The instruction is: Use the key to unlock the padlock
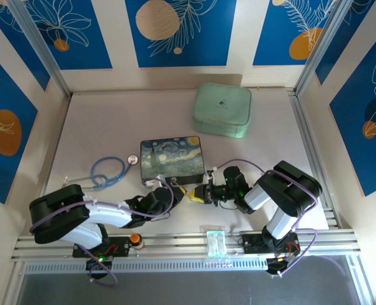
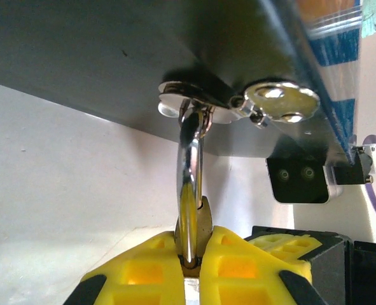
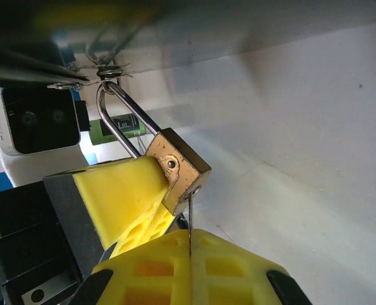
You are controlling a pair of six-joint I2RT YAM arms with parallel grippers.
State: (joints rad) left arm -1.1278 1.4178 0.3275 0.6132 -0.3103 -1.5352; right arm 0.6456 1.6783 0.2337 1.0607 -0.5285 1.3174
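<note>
The small brass padlock (image 3: 178, 166) hangs by its silvery shackle (image 2: 189, 165) from the hasp of the starry-night tin (image 1: 172, 157). My left gripper (image 2: 197, 262) is shut on the padlock body (image 2: 205, 223), with one yellow finger on each side. From the right, my right gripper (image 3: 189, 251) is shut on the thin key (image 3: 189, 219). The key's blade reaches up into the keyhole in the padlock's lower face. In the top view both grippers meet just in front of the tin's near right corner, with the left gripper (image 1: 185, 193) beside the right gripper (image 1: 205, 192).
A blue-tubed stethoscope (image 1: 108, 170) lies left of the tin. A mint green case (image 1: 221, 110) sits at the back. A small clear box (image 1: 215, 241) rests on the front rail between the arm bases. Side walls close in the table.
</note>
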